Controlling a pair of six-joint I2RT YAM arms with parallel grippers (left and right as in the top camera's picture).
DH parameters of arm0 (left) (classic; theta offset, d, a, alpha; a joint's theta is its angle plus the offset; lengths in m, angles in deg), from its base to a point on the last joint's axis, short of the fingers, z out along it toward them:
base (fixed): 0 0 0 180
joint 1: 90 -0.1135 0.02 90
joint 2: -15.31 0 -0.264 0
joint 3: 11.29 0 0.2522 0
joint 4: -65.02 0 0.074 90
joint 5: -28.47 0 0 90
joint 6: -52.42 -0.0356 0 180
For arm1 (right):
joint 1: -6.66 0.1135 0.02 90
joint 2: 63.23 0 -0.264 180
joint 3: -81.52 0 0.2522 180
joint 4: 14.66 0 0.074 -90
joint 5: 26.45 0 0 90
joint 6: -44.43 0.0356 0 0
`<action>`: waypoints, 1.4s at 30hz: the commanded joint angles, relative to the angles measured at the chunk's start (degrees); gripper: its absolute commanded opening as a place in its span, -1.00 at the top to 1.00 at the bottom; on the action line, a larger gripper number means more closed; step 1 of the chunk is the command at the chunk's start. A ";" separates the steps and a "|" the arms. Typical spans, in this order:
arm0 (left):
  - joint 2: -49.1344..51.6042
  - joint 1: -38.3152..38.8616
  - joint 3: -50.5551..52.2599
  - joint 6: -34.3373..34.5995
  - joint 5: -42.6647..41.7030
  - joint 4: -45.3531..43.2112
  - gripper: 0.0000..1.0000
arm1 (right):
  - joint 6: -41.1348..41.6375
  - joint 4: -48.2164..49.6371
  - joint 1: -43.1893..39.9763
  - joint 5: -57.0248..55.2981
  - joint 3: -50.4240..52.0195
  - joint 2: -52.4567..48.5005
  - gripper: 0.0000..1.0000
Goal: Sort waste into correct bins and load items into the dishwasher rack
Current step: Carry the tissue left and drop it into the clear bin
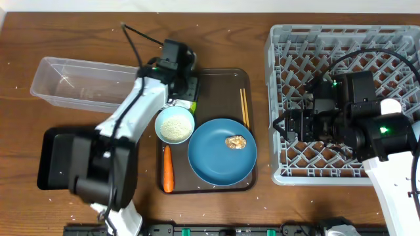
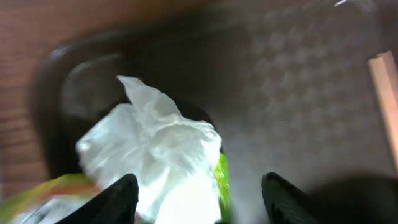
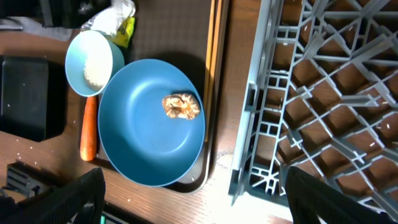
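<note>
Mid-table: brown tray (image 1: 223, 82), holding bowl (image 1: 174, 124) of rice (image 1: 174, 123), plate (image 1: 213, 164) with morsel (image 1: 236, 141) on it, carrot (image 1: 168, 169) along the left rim, chopsticks (image 1: 245, 108) along the right rim. Far left corner of that tray: tissue (image 2: 155, 149) heaped with wrapper (image 2: 221, 186), green at its edge, just beside the bowl. Bowl touching or overlapping the plate's rim; cannot tell which.

Left: tub (image 1: 79, 85), clear, lying near the heap but off the brown tray. Black tray (image 1: 49, 160) nearer the front edge, largely hidden under the left arm crossing from that edge up to the heap. Right: rack (image 1: 341, 46), with the right arm over its middle and near right part.

Open room: bare patterned tray floor between heap and chopsticks; narrow strip of table (image 1: 262, 131) between brown tray and rack; bare wood beyond the brown tray's far edge.

Left gripper (image 2: 199, 186): directly above the heap, fingers (image 2: 118, 199) apart, one at the tissue's lower edge, the other clear of the wrapper; nothing clamped; view blurred. Right gripper (image 3: 196, 177): at the rack's left wall, fingers (image 3: 68, 199) spread wide, nothing between them, plate and morsel just to its side.
</note>
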 commanded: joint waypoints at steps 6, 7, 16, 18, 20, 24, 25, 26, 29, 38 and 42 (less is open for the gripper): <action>4.68 -0.17 0.13 -0.79 -0.11 -1.49 -0.32 | 0.42 -0.09 0.92 0.42 0.07 0.15 -0.71; 5.16 -0.07 0.13 -0.81 -0.09 -1.38 -0.31 | 0.42 -0.09 0.92 0.42 0.07 0.15 -0.71; 9.01 1.70 0.13 -0.83 -0.04 -1.46 0.16 | 0.39 -0.17 0.92 0.42 0.07 0.15 -0.66; 8.76 1.79 0.07 -0.81 -0.07 -2.08 0.46 | 0.39 -0.20 0.92 0.42 0.07 0.15 -0.68; 8.50 1.79 -0.59 -0.81 -0.04 -2.01 0.77 | 0.39 -0.26 0.92 0.42 0.07 0.17 -0.67; 6.34 1.79 -1.95 -0.74 -0.13 -0.90 0.88 | 0.37 -0.35 0.92 0.42 0.07 0.17 -0.68; 5.11 1.79 -2.08 -0.74 -0.11 -0.70 0.87 | 0.37 -0.33 0.92 0.42 0.07 0.17 -0.68; 3.82 1.79 -2.12 -0.48 -0.09 -0.50 0.87 | 0.37 -0.33 0.92 0.42 0.07 0.15 -0.68; -1.81 1.73 -2.16 -0.13 0.76 0.70 0.88 | 0.37 -0.35 0.92 0.42 0.07 0.17 -0.68; -16.09 -5.16 -2.14 0.11 16.50 6.84 0.88 | 0.37 -0.33 0.92 0.42 0.07 0.15 -0.69; -14.27 -11.69 -1.03 3.37 16.48 6.51 0.88 | 0.39 -0.11 0.92 0.42 0.07 0.15 -0.69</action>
